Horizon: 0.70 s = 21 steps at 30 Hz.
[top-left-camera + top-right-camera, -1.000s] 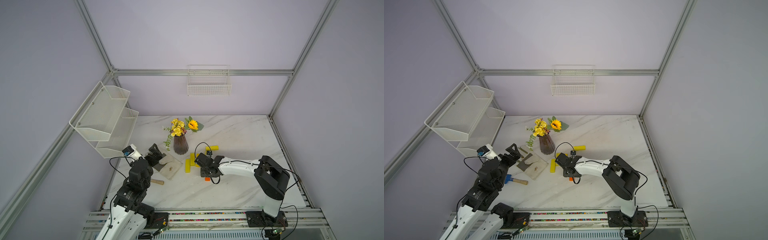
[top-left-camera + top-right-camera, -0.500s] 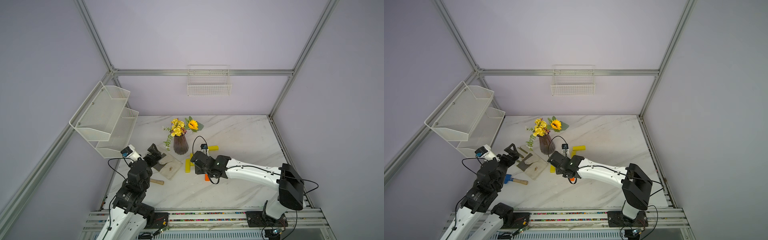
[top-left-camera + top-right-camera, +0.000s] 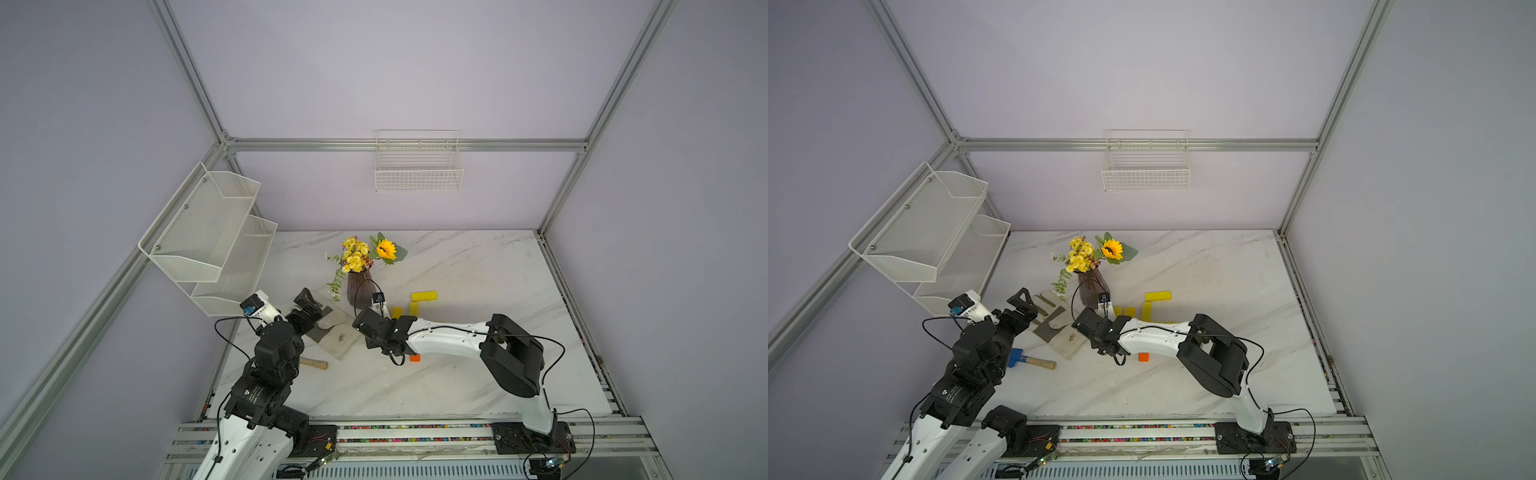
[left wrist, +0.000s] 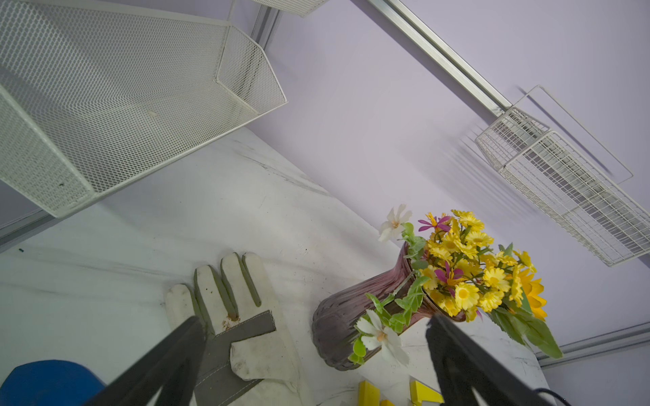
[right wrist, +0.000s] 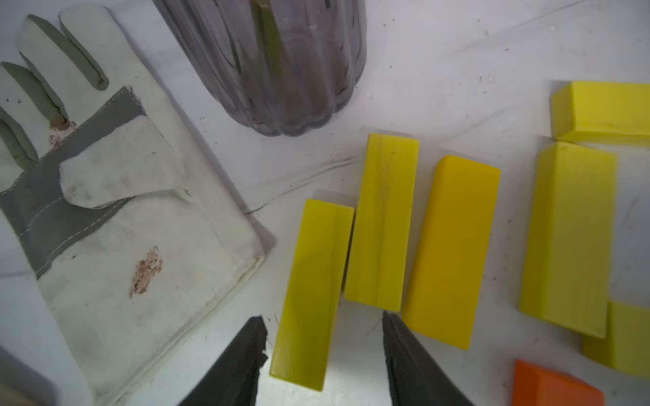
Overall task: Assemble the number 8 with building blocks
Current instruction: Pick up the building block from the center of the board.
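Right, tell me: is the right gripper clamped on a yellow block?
No: the right gripper stands open astride the end of one yellow block, with a gap showing beside it.

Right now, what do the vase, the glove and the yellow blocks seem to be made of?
Vase: likely glass, glossy, smoky purple; stems show through its ribbed wall.
Glove: probably leather or canvas, matte cream with grey patches, visible stitching and stains.
Yellow blocks: maybe painted wood or plastic, smooth satin; faint lengthwise streaks hint at grain.
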Each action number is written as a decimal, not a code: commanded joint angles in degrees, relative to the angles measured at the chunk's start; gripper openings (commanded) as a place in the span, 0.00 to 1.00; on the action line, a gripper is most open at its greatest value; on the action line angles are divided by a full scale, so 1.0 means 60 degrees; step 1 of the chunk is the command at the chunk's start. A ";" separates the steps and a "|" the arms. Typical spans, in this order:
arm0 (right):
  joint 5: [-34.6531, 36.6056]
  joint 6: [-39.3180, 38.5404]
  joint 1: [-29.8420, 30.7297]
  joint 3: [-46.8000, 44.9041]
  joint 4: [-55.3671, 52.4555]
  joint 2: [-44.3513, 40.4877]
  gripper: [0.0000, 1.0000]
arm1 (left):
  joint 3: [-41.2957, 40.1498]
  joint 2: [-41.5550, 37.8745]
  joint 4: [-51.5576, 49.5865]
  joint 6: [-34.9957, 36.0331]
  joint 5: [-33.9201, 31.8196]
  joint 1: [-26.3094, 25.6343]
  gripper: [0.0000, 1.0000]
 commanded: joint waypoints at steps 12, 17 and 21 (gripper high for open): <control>-0.1206 0.0711 -0.0310 0.0265 0.0126 0.0355 0.50 | 0.0053 -0.0192 0.0079 0.0210 -0.0099 -0.0033 1.00; -0.1502 0.1173 -0.0304 -0.0538 0.0279 -0.0077 0.50 | 0.0019 -0.0270 0.0049 0.0210 -0.0113 -0.0030 1.00; -0.1748 0.1290 -0.0290 -0.0766 0.0391 -0.0135 0.51 | -0.0003 -0.0248 0.0050 0.0195 -0.0117 -0.0034 1.00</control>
